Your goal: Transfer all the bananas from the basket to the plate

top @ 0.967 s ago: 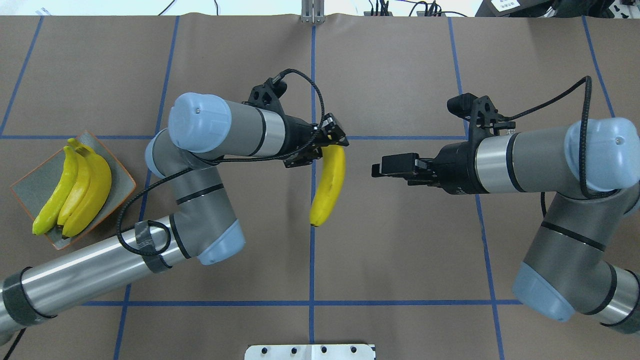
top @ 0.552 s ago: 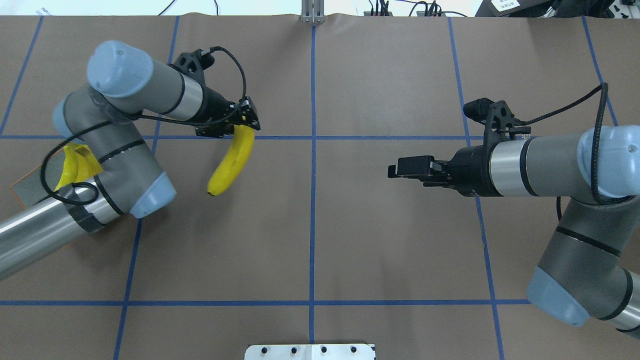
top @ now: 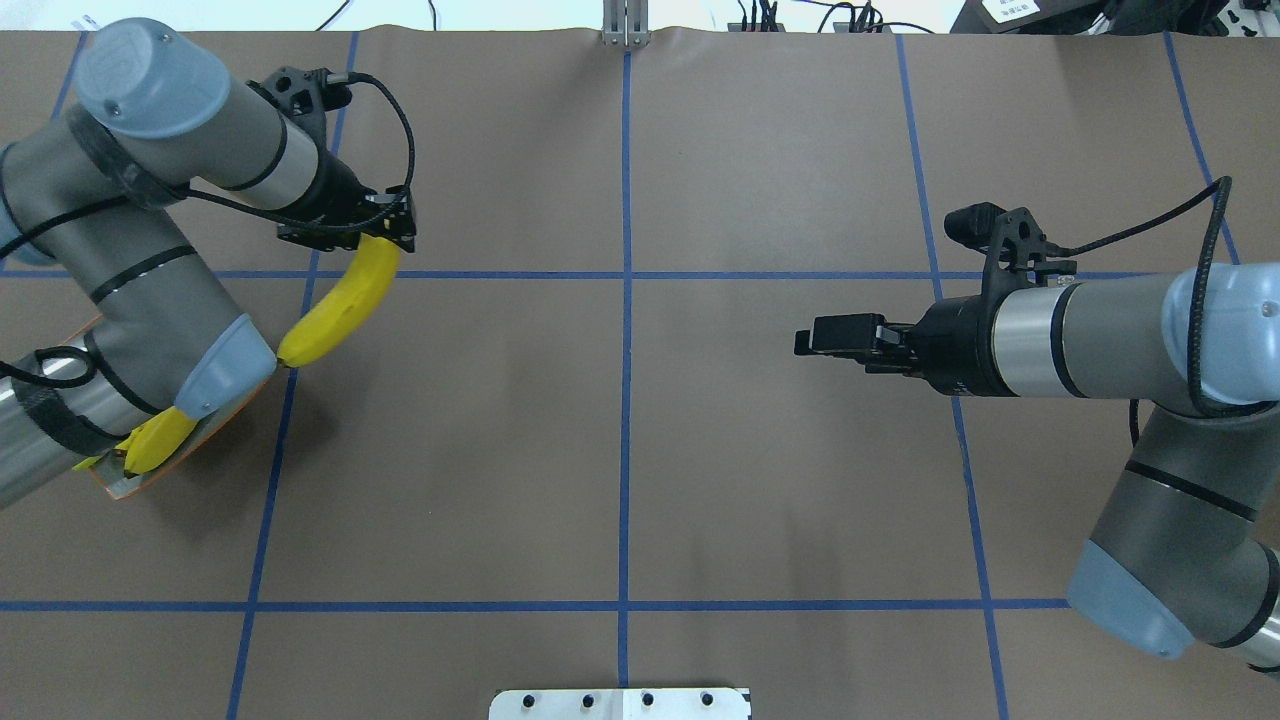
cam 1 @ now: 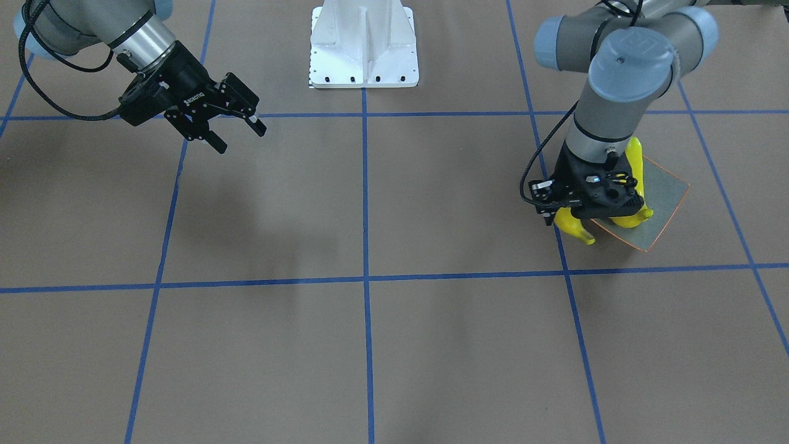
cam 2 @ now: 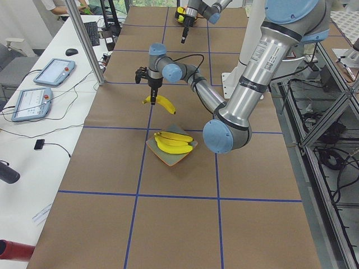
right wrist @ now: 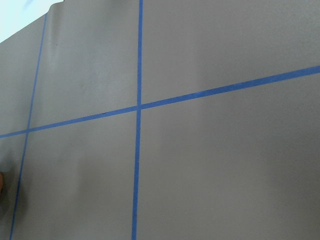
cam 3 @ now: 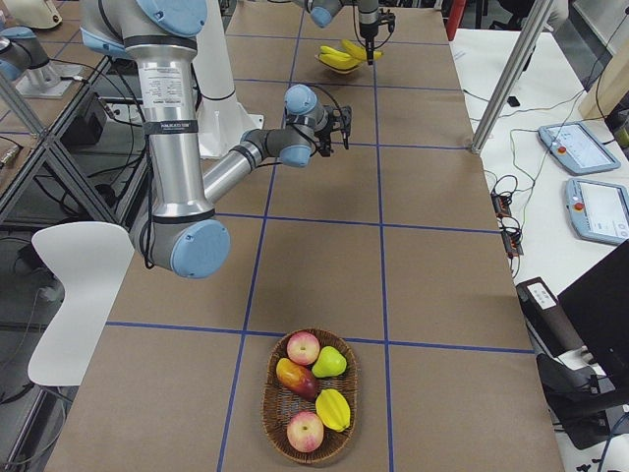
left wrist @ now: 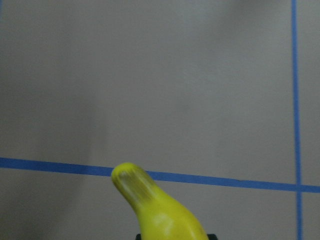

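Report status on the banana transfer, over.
Left claw shut on fourth banana, airborne near plate. Right claw open, empty. Three bananas on plate. Nothing seen blocking the drop.

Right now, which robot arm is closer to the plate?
Left. The left tool holds a banana close beside the plate; the right tool hangs open far across the table.

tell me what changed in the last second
The left end effector, shut on a banana, carried it leftward toward the plate. The right end effector drew back slightly rightward, open and empty. The three bananas on the plate stayed put.
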Controlling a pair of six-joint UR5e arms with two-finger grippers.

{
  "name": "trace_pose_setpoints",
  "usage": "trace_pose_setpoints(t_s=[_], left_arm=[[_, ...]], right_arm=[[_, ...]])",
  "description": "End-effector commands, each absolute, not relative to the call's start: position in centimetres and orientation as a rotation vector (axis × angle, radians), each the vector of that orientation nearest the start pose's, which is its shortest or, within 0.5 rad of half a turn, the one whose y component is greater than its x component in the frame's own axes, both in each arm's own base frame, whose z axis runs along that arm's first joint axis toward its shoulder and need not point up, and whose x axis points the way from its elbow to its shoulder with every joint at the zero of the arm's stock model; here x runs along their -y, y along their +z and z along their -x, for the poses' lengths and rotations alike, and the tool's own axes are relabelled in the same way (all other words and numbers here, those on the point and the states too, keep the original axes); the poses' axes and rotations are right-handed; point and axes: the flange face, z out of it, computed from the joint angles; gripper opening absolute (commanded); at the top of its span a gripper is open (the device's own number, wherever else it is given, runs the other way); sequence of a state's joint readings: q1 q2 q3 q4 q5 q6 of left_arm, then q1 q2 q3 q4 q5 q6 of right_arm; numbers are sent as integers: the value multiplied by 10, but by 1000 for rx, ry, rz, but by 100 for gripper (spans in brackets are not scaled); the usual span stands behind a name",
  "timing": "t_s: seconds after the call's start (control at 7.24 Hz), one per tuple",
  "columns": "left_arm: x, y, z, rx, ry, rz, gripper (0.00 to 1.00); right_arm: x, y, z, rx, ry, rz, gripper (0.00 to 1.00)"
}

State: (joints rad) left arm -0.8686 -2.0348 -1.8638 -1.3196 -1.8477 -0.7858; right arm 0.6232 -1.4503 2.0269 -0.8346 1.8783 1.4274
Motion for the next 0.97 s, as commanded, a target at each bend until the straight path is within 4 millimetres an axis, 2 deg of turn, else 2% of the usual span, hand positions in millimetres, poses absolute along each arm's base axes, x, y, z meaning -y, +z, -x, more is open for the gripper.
trace_pose_setpoints(t_s=[0.0, 0.14, 0.41, 0.69, 0.83], left_arm=[[517, 376, -266, -209, 95, -189, 0], [509, 411, -254, -135, 117, -166, 0], [498, 465, -247, -62, 106, -89, 0], [512, 488, -264, -37, 17, -39, 0], [516, 484, -268, -46, -15, -39, 0]], right_arm=[[375, 303, 346, 1296, 209, -239, 100], [375, 302, 346, 1298, 210, -239, 100], [375, 302, 348, 1299, 214, -234, 100], [375, 303, 348, 1297, 214, -234, 100], [375, 303, 348, 1297, 215, -233, 100]])
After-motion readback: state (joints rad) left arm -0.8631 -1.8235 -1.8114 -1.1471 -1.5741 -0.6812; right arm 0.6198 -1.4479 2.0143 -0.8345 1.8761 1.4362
